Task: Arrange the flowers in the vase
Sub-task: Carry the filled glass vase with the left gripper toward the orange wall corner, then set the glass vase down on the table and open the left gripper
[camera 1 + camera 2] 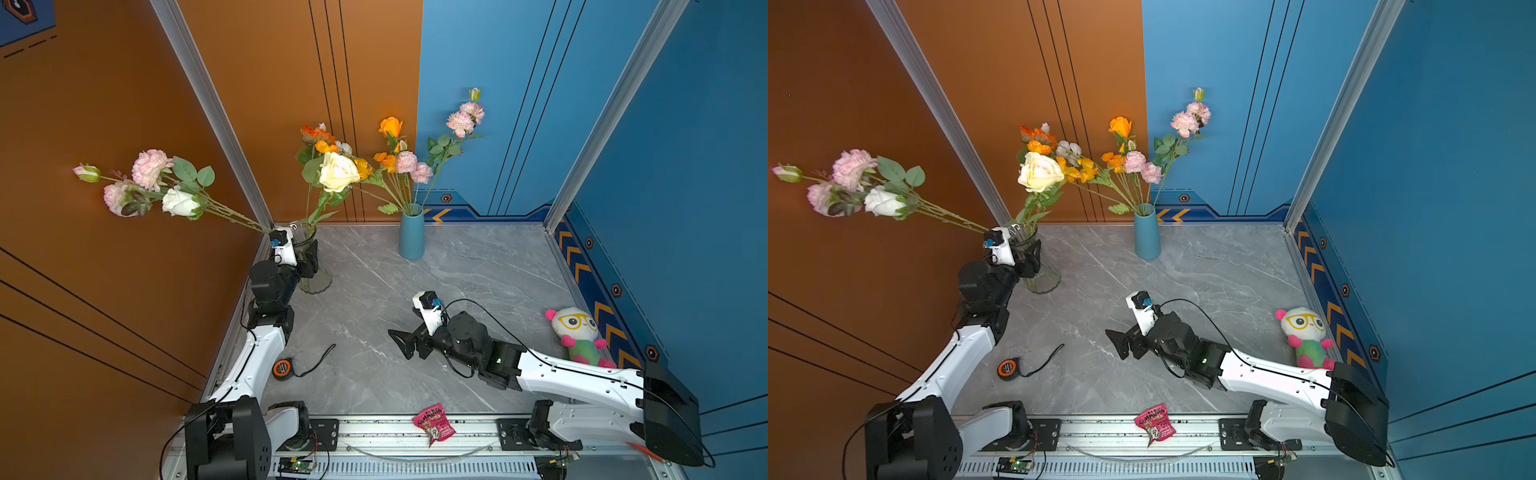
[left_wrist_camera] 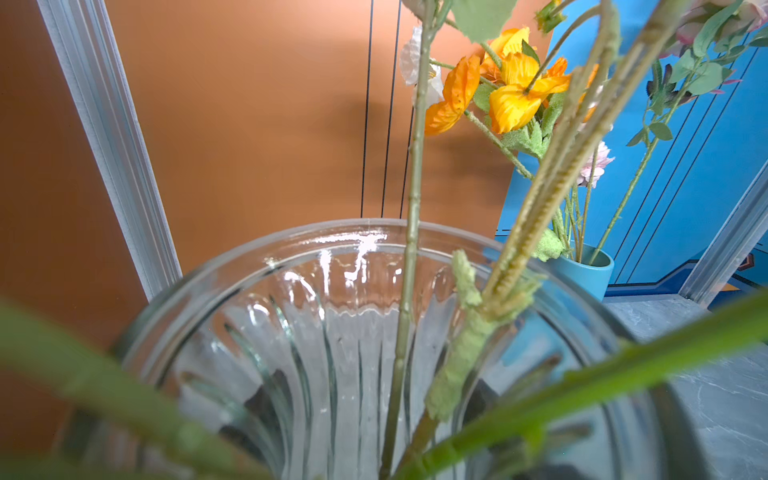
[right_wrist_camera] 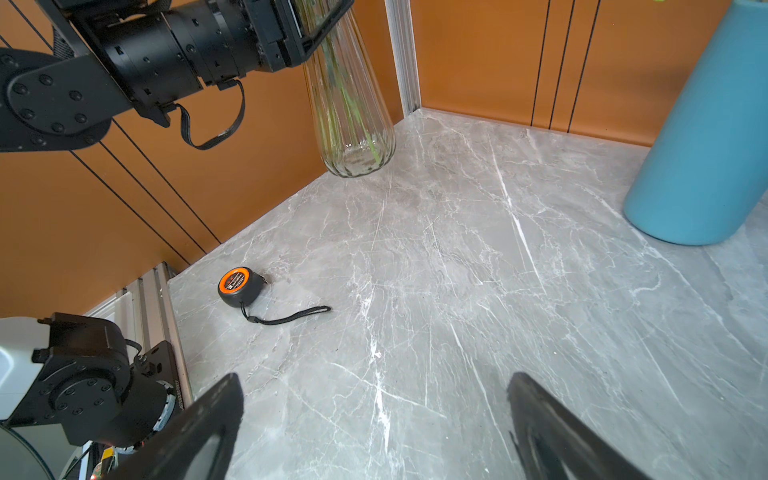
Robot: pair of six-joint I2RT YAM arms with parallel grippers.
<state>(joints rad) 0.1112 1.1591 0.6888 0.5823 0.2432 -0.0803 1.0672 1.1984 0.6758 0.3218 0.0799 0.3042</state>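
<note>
A ribbed glass vase [image 1: 320, 280] [image 3: 353, 116] is held up over the table's back left. It holds a yellow rose [image 1: 337, 172] and orange blooms [image 2: 511, 83]. My left gripper [image 1: 311, 254] grips it near its mouth; the vase also holds a pink-and-white spray of flowers [image 1: 149, 183] that leans far out to the left. In the left wrist view I look down past the vase rim [image 2: 332, 232]; the jaws are hidden behind blurred stems. A blue vase [image 1: 411, 237] at the back holds orange and pink flowers [image 1: 465, 118]. My right gripper [image 1: 399, 340] [image 3: 374, 415] stands open and empty above mid-table.
A tape measure [image 1: 281, 368] with its strap lies at the front left. A pink snack packet [image 1: 433, 424] rests on the front rail, and a plush toy [image 1: 577, 332] sits against the right wall. Orange and blue walls close in three sides.
</note>
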